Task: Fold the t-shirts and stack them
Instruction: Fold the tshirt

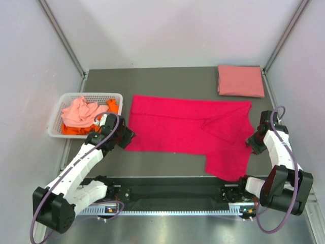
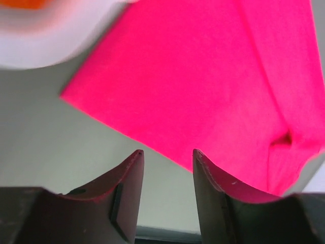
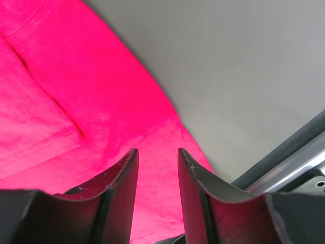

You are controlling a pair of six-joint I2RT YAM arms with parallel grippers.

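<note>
A bright magenta-red t-shirt [image 1: 188,129] lies spread across the middle of the table, one sleeve folded in and a flap reaching toward the front edge. My left gripper [image 1: 128,136] hovers at its left edge. In the left wrist view that gripper [image 2: 167,152] is open over bare table, with the shirt [image 2: 203,76] just beyond the tips. My right gripper [image 1: 252,142] is at the shirt's right edge. Its wrist view shows the gripper [image 3: 157,151] open above the cloth [image 3: 61,101], gripping nothing. A folded salmon pink t-shirt [image 1: 240,80] rests at the back right.
A white slotted basket [image 1: 91,95] stands at the left, holding a crumpled pale coral shirt [image 1: 78,113] and an orange shirt [image 1: 73,130]. It shows as a white blur [image 2: 45,46] in the left wrist view. A metal rail [image 3: 289,162] runs along the front edge.
</note>
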